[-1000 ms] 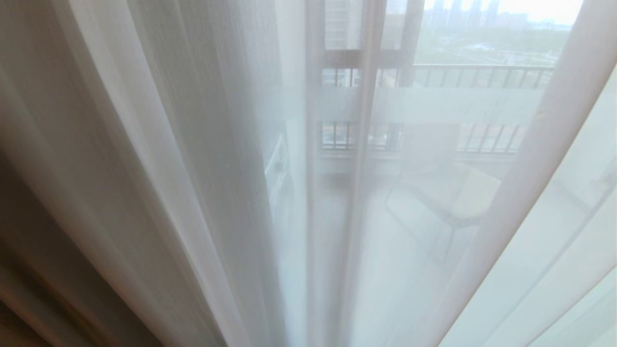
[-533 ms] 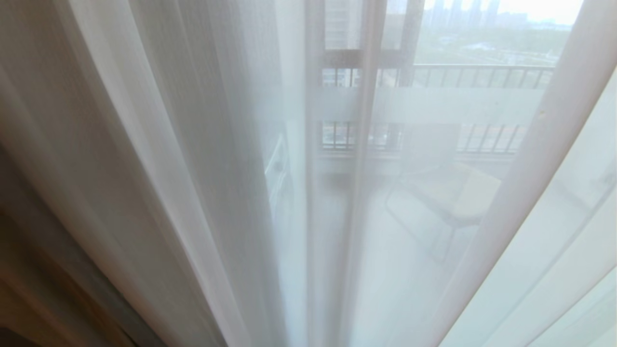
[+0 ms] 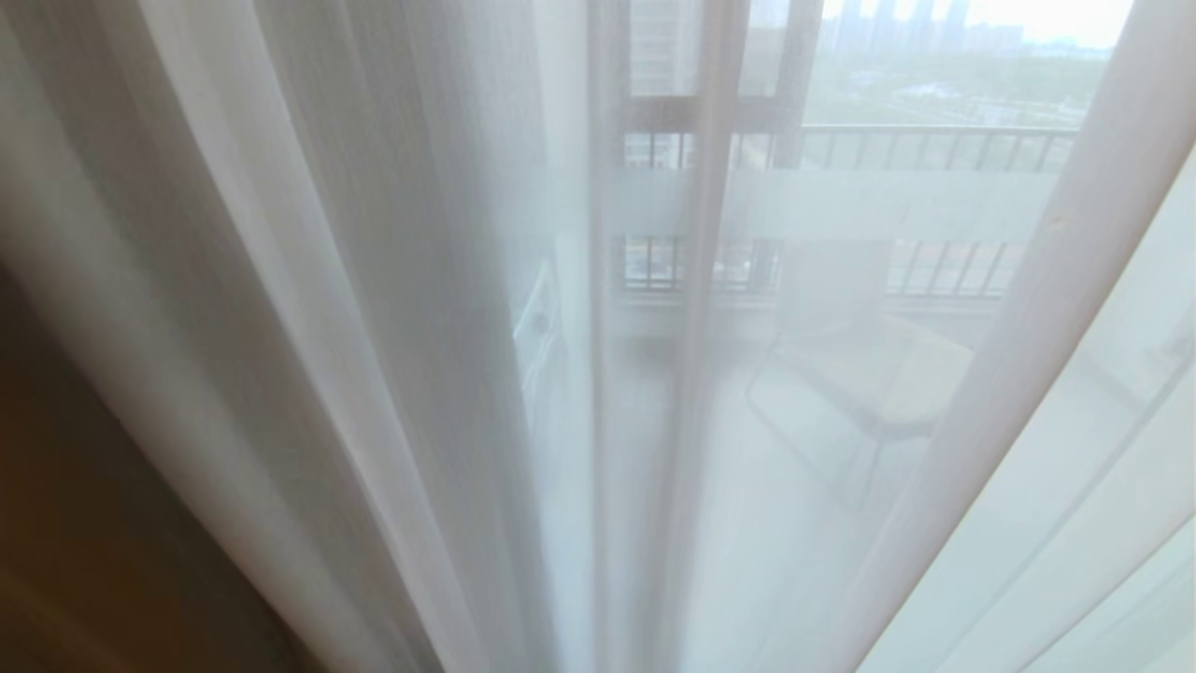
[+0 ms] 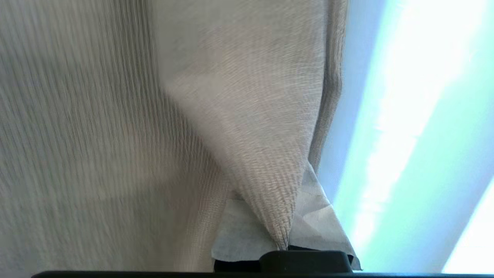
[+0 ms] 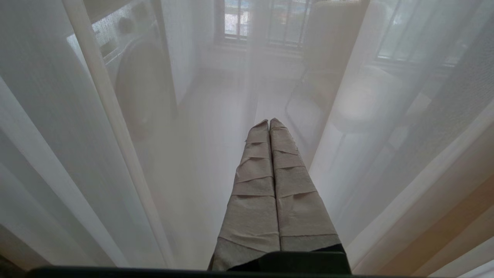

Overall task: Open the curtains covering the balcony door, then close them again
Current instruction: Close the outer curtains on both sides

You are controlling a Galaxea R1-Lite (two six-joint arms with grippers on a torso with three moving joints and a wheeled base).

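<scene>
Two taped left fingers [image 4: 247,235] clamped on the curtains [image 4: 247,116], right fingers [image 5: 270,127] together, just short of the sheer.

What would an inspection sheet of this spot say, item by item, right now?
Surface: pale balcony floor, seen through the cloth.
Job's things: sheer curtain hangs across the balcony door; beige curtain is bunched.
Clutter: a chair and a washing machine on the balcony.
Grippers: left tool shut on a fold of the beige curtain; right tool shut, holding nothing, pointing at the sheer.
Cables: nothing seen.
Surroundings: balcony railing, city beyond.
</scene>
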